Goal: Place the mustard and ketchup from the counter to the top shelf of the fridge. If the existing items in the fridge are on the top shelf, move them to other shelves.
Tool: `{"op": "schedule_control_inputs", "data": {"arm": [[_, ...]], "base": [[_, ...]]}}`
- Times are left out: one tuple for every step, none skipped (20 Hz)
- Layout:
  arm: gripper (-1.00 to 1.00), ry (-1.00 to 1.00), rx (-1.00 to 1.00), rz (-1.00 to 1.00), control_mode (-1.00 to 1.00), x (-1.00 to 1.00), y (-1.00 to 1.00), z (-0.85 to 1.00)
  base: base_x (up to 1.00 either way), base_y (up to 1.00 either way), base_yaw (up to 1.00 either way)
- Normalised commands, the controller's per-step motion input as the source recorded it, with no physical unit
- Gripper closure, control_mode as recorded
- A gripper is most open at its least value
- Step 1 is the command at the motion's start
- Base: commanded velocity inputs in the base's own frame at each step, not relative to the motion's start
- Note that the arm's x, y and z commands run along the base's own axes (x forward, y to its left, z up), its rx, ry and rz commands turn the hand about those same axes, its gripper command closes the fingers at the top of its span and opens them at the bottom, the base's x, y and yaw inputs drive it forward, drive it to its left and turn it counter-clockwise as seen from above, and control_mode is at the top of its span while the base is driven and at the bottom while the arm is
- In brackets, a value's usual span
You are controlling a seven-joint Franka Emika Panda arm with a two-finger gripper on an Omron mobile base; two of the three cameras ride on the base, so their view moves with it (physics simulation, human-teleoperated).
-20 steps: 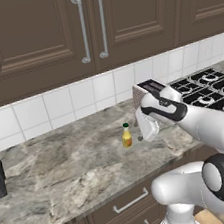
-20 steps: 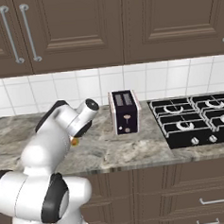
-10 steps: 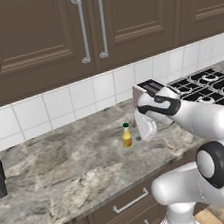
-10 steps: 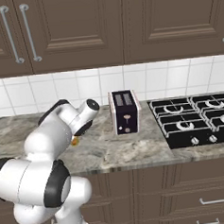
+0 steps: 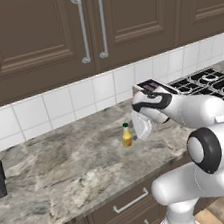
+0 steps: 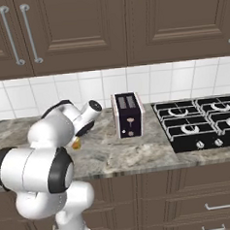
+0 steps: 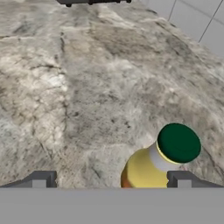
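— Step in hand? 
— Reaching for the mustard bottle (image 5: 126,136), by the look of it: first pickup of the task, nothing carried to the fridge yet. 
— Where exactly? 
— Upright on the stone desk (image 5: 56,167), out in the open between the tiled wall and the front edge, well apart from the toaster (image 6: 127,114) and the stove (image 6: 200,122). Yellow body, green cap; seen in the hand view (image 7: 159,161) low and to the right of centre, close below the camera. 
— And the end effector? 
— End effector (image 5: 141,125) just beside the bottle in the left base view, on the stove side. Jaws spread as wide as possible, holding nothing. In the hand view both fingertips (image 7: 39,180) apart at the bottom edge, bottle nearer the right one than the left, so not centred between them. No contact visible with bottle or desk. 
— Next move? 
— Probably a small sideways correction to bring the bottle midway between the fingertips, then lower around the body below the cap, then close. Narrow, tall bottle, so likely to tip if one fingertip meets it first. 
— Ketchup? 
— Can't say from these views. Same for the fridge.
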Motion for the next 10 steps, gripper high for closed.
{"op": "schedule_control_inputs", "data": {"arm": [[-1.0, 0.03, 0.0, 0.0, -1.0, 0.19, 0.04, -0.06], [-1.0, 0.02, 0.0, 0.0, -1.0, 0.19, 0.03, -0.08], [-1.0, 0.01, 0.0, 0.0, -1.0, 0.17, 0.01, -0.07], [-1.0, 0.01, 0.0, 0.0, -1.0, 0.15, 0.0, -0.06], [-1.0, 0.01, 0.0, 0.0, -1.0, 0.14, 0.0, -0.05], [-1.0, 0.0, 0.0, 0.0, -1.0, 0.12, 0.0, -0.05], [-1.0, 0.0, 0.0, 0.0, -1.0, 0.13, 0.0, -0.04], [-1.0, 0.0, 0.0, 0.0, -1.0, 0.12, 0.0, -0.03], [-1.0, 0.0, 0.0, 0.0, -1.0, 0.1, 0.0, -0.03], [-1.0, 0.0, 0.0, 0.0, -1.0, 0.05, 0.0, -0.04]], "base": [[0.0, 0.0, 0.0], [0.0, 0.0, 0.0], [0.0, 0.0, 0.0], [0.0, 0.0, 0.0], [0.0, 0.0, 0.0], [0.0, 0.0, 0.0], [0.0, 0.0, 0.0], [0.0, 0.0, 0.0], [0.0, 0.0, 0.0], [0.0, 0.0, 0.0]]}}
